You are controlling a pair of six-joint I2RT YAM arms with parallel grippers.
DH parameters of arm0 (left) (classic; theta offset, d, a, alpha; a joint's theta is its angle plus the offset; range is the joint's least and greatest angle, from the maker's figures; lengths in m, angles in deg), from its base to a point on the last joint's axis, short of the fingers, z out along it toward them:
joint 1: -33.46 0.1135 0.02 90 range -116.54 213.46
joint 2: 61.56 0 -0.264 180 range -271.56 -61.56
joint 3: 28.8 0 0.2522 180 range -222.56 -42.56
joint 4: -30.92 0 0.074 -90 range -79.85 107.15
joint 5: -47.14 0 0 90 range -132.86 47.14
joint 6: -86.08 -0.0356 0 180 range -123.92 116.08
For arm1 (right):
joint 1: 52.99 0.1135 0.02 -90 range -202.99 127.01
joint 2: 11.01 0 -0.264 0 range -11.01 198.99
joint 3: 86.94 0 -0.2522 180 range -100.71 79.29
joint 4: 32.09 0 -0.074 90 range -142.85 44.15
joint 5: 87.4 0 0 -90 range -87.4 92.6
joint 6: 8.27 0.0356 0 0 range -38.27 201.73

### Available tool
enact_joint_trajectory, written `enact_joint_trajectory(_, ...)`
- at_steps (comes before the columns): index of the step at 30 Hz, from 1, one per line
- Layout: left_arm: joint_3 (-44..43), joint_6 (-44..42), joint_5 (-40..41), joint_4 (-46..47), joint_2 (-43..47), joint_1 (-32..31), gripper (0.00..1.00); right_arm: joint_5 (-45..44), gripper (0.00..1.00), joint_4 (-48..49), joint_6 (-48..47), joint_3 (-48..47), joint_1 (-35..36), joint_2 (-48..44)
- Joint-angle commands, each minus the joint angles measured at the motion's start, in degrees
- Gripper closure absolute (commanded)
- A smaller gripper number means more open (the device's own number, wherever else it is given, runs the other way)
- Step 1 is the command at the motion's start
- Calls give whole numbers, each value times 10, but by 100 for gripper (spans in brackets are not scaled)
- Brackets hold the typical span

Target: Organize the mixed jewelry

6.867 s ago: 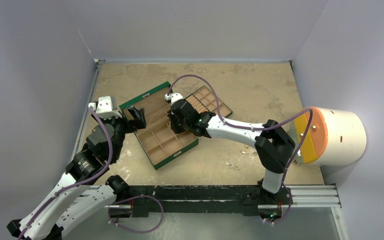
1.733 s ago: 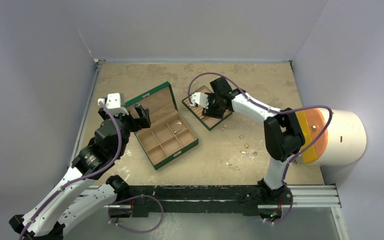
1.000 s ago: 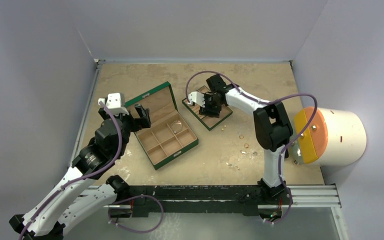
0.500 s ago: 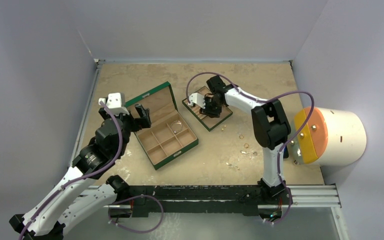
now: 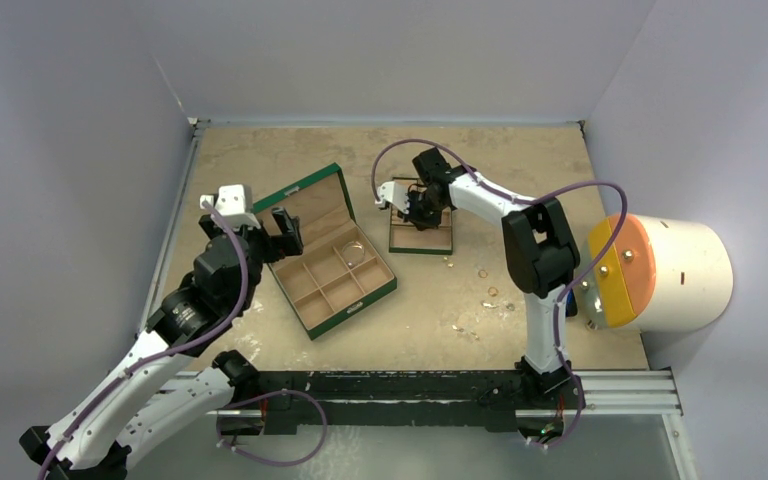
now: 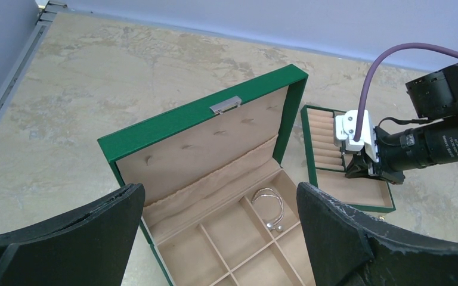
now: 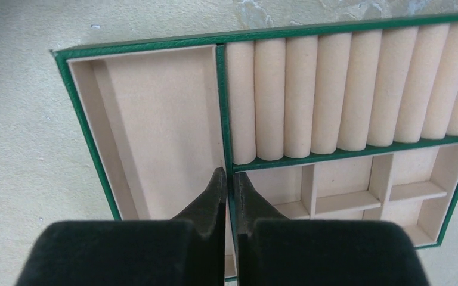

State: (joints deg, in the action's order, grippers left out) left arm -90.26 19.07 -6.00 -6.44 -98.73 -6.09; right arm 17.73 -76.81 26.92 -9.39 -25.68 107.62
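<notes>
One tray swung square, most jewelry still loose

Nearest the arm bases, several tiny gold and silver pieces [image 5: 483, 271] lie scattered on the mottled beige worktop [image 5: 520, 170]. They sit right of centre, apart from one another and outside both containers. Neither pincer holds any of them.

A little farther back, on the left, stands the green hinged box with beige compartments [image 5: 352, 311], its lid propped open. One thin silvery hoop [image 6: 269, 205] lies in a cell next to the lid, on the side toward the tray. The other cells in view look bare. The left pincer [image 6: 217, 196] hangs at the box's left edge, spread fully wide and holding nothing, just as it was a second ago.

Farthest back is the flat green insert tray with beige ring rolls [image 5: 421, 251]. The right pincer [image 7: 228, 176] was partly spread a second ago and has just clenched on the tray's thin green divider wall [image 7: 222, 107], between the long cell and the rolls. With that grip the tray has turned. Half a second ago it lay diagonal; now its edges run square to the worktop, in much the same spot.

I judge this to be set-up, not sorting. The tray seems to be getting lined up so its rolls and cells face the arms. The loose pieces are yet to be picked up, so the task looks barely begun.
</notes>
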Motion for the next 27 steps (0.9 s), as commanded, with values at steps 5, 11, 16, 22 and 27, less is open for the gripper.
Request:
enact_joint_trajectory(5, -12, -7, 25, 15, 1, 3, 1, -7, 100, 48, 112, 5, -1, -16)
enact_joint_trajectory(11, -10, -9, 41, 14, 0, 2, 1, -31, 100, 84, 197, -2, -1, -17)
enact_joint_trajectory(16, -9, -10, 48, 14, -2, 3, 1, -73, 100, 76, 287, -59, -1, 7)
enact_joint_trajectory(22, -9, -11, 45, 13, 7, 2, 1, -135, 100, 97, 395, -67, 6, 17)
enact_joint_trajectory(27, -9, -11, 37, 14, 12, 2, 1, -148, 100, 126, 514, -26, 14, 6)
